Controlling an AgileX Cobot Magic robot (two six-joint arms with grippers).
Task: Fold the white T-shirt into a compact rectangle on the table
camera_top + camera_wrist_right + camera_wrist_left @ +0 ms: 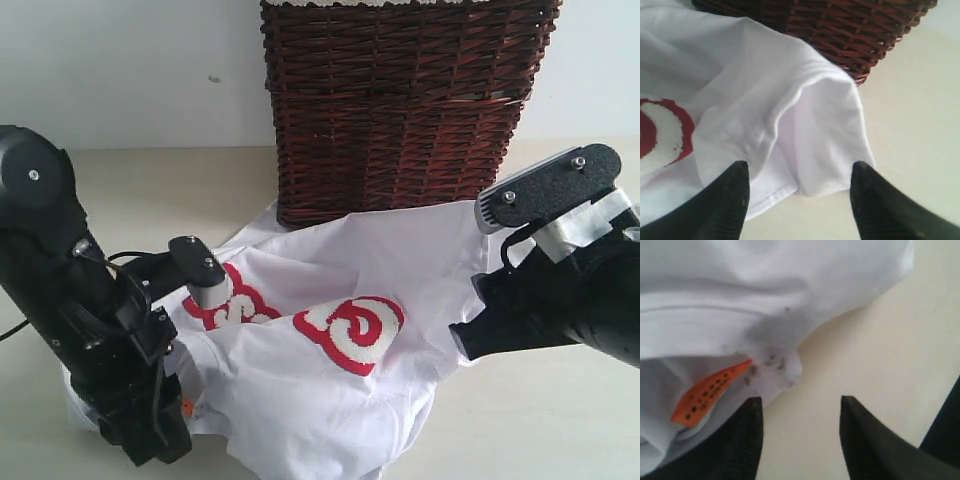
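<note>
shirt point(330, 400) looked limp; pinch by tag point(710, 390) at 8 o'clock, sleeve point(825, 135) at 3 o'clock; left hand point(801, 405), right hand point(800, 167) both stood open, empty

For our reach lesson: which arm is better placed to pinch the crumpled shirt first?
Probably right. The right gripper is open with the white T-shirt edge between its jaws; the left gripper is open over bare table.

The white T-shirt point(300, 410) carries fuzzy white lettering point(352, 333) outlined in thick red. Its small neck tag point(707, 392) is orange with dark print (just beside the black left gripper point(800, 400)). The wicker basket point(400, 110) is dark reddish brown, the table point(540, 420) pale cream.
</note>
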